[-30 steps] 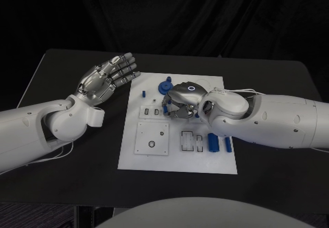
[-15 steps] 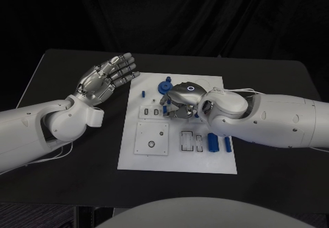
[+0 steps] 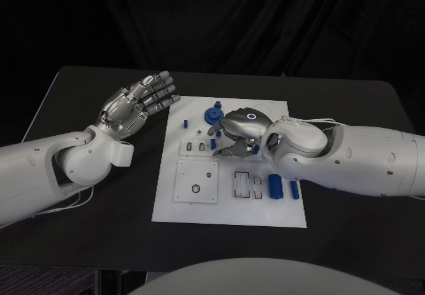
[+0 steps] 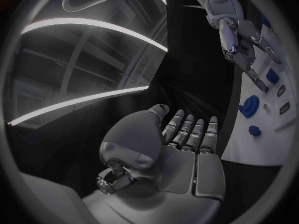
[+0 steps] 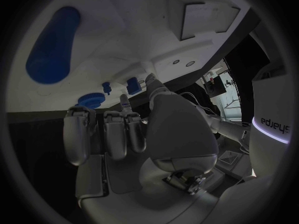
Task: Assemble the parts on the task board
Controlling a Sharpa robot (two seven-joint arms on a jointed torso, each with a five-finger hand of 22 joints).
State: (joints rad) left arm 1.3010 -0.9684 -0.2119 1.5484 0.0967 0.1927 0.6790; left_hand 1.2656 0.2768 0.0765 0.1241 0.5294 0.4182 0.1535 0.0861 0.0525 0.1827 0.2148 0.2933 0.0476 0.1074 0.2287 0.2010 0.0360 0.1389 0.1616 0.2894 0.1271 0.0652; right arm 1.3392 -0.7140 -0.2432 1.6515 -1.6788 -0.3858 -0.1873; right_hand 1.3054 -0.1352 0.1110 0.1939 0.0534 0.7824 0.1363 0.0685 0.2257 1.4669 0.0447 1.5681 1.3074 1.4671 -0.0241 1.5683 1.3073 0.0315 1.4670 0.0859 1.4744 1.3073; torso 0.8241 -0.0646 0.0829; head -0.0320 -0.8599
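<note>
My silver right hand (image 3: 237,130) hovers over the flat white task board (image 3: 232,206), fingers curled, grasp unclear; left hand (image 3: 132,106) spread open. Next I draw my right hand back from a small blue part (image 3: 276,185).

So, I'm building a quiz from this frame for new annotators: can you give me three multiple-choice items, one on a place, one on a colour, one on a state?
1. Where is the right hand?
A. Over the white board
B. Off the table's far edge
C. On the bare table beside the board

2. What colour is the gear near the board's far edge?
A. Red
B. Blue
C. Yellow

3. How is the left hand?
A. Gripping a blue cylinder
B. Pressing on the board
C. Open, fingers apart, holding nothing

Answers:
1 A, the head view shows it above the board's middle.
2 B, it is plainly blue.
3 C, its palm is bare and it is off the board's left side.
</note>
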